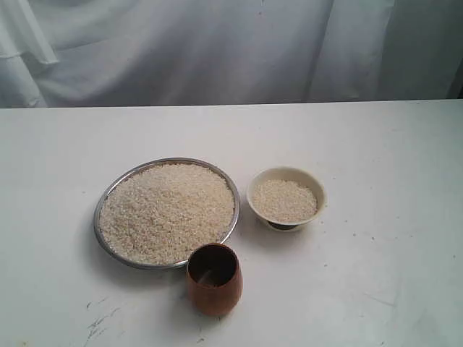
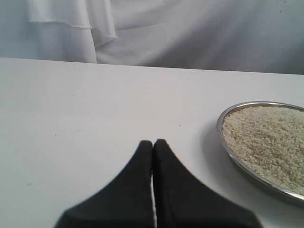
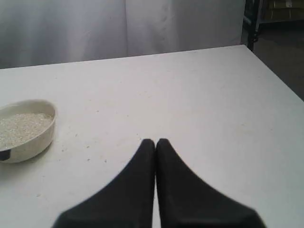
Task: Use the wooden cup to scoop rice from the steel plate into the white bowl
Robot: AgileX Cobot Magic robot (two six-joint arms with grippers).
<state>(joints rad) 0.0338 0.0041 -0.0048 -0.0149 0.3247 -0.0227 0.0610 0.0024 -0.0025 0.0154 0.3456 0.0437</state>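
The wooden cup [image 1: 213, 278] stands upright at lower centre of the exterior view, just beside the lower rim of the steel plate [image 1: 95, 217]. The left gripper [image 2: 153, 142] and right gripper [image 3: 155, 141] are closed and empty. Neither wrist view shows the cup.

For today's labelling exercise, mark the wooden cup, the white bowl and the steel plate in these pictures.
wooden cup [image 1: 214, 290]: exterior view, on its brown outer wall.
white bowl [image 1: 286, 173]: exterior view, on the far inner rim.
steel plate [image 1: 96, 217]: exterior view, on the left edge of its rim.
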